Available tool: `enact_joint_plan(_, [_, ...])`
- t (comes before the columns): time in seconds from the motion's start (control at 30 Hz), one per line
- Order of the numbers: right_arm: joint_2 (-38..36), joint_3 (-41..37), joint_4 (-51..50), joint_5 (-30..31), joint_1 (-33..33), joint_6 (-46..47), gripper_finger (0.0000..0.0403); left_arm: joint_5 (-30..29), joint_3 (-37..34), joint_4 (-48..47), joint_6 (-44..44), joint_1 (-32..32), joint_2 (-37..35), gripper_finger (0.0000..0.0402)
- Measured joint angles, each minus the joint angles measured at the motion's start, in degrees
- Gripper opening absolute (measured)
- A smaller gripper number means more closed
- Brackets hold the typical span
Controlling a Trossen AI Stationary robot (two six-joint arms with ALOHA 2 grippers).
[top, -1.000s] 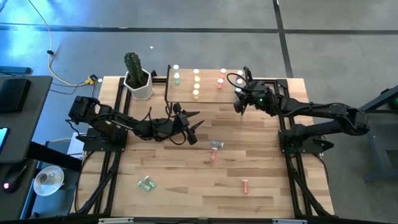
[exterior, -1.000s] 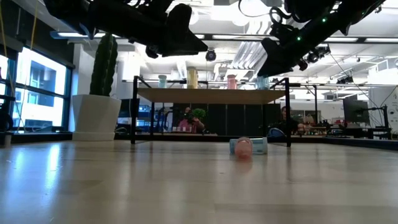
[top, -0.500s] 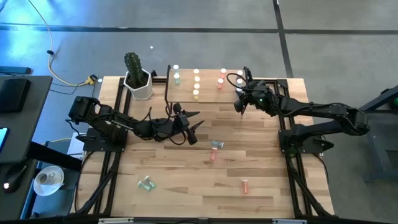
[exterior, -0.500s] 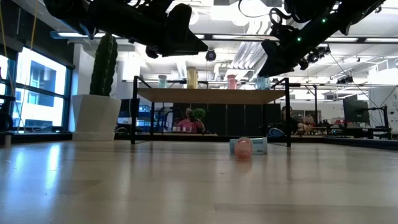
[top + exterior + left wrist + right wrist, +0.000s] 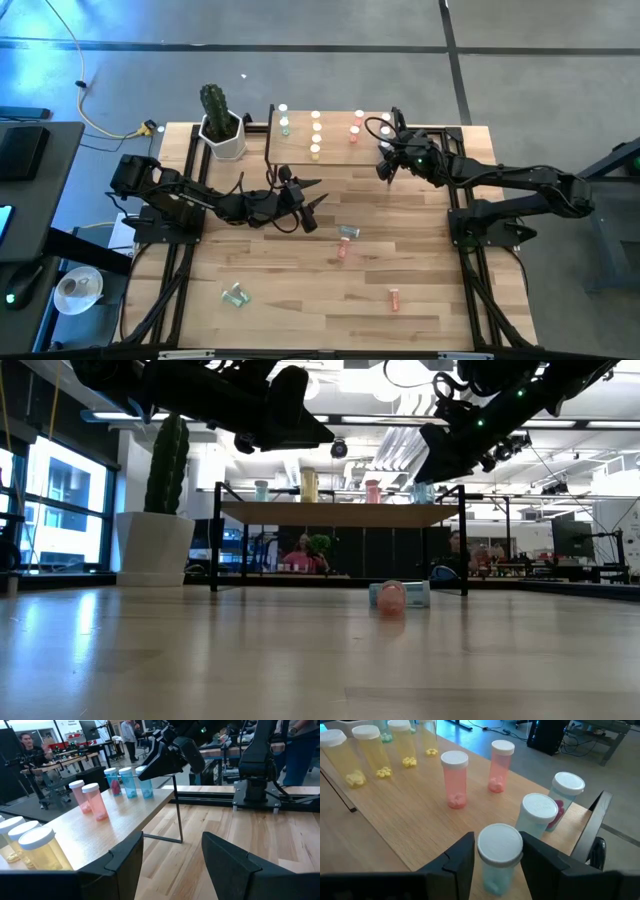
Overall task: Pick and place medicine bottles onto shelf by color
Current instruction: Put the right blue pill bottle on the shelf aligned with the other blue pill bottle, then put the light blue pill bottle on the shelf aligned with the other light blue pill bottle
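Note:
The light-wood shelf (image 5: pixel 337 140) stands at the table's far edge. On it are upright medicine bottles: green (image 5: pixel 284 126), yellow (image 5: pixel 374 752), pink (image 5: pixel 454 780) and pale blue (image 5: pixel 537 817). My right gripper (image 5: pixel 499 851) is open at the shelf's right end, its fingers close on either side of one upright pale blue bottle (image 5: pixel 498 870). My left gripper (image 5: pixel 172 870) hovers open and empty above the table near the shelf's near left corner. On the table lie a teal bottle (image 5: pixel 348 232), two pink ones (image 5: pixel 342 252) (image 5: pixel 394 298) and two green ones (image 5: pixel 236 295). My right gripper's fingers (image 5: pixel 462 857) flank the white cap (image 5: pixel 500 842) of the pale blue bottle, coming slanting down from the table's right. I cannot tell whether they touch it. The bottle stands upright with its base on the shelf top (image 5: pixel 410 820).
A white pot with a cactus (image 5: pixel 220 125) stands left of the shelf. Black rails run along the table's left and right edges. People move in the room beyond the table. Bare wood lies between the fallen bottles at the table's middle and near side.

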Motion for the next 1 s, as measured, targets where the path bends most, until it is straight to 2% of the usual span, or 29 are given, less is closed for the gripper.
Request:
enact_joint_plan(0.33, [-1.77,0.00,0.61,0.11,0.00,-0.39,0.0142,0.00,0.00,0.00,0.00,0.00,0.02,0.0193])
enact_joint_plan(0.73, [-8.28,0.02,0.54,-0.53,0.80,-1.88,0.0142,0.00,0.00,-1.01,0.00,0.00,0.04,0.0193])
enact_joint_plan(0.83, [-10.02,0.04,0.53,-1.93,1.99,-1.88,0.0142,0.00,0.02,-1.20,0.00,0.00,0.04,0.0193])
enact_joint_plan(1.0, [-12.74,0.07,0.34,-7.74,5.33,-1.88,0.0142,0.01,0.07,-3.81,0.74,-0.52,-0.17,0.0193])
